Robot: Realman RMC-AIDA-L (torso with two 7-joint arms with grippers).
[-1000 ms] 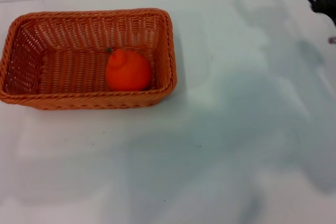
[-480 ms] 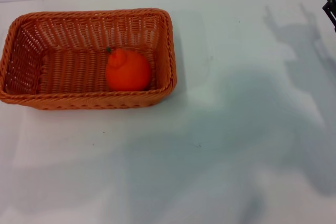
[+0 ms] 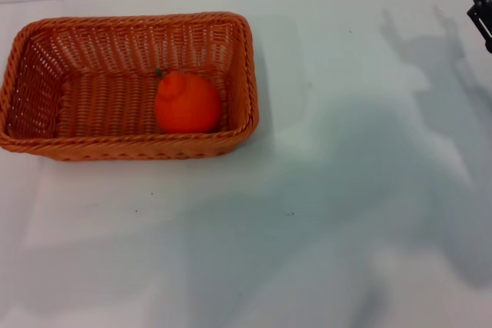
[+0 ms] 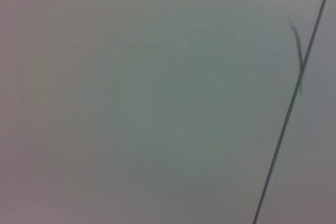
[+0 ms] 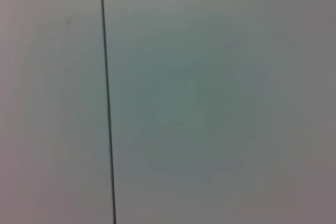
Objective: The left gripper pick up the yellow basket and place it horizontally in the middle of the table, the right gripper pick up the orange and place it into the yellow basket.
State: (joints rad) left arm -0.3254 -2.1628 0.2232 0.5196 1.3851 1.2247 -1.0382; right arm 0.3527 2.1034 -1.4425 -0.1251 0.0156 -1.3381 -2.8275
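1. Orange (image 3: 187, 103) sits inside orange-brown basket (image 3: 46, 147), at its right end, close to near wall. Round, bright, bumpy raised top w/ short dark green stem pointing far-left.
2. Basket: rectangular woven wicker, orange-brown, braided rim, sloped sides; lies long side across, on left-far part of white table (image 3: 323, 213).
3. Right gripper (image 3: 481, 7): only a black bit at far right edge, well apart from basket; claw state — can't tell.
4. Left gripper not seen; wrist views show only pale surface w/ thin dark lines.
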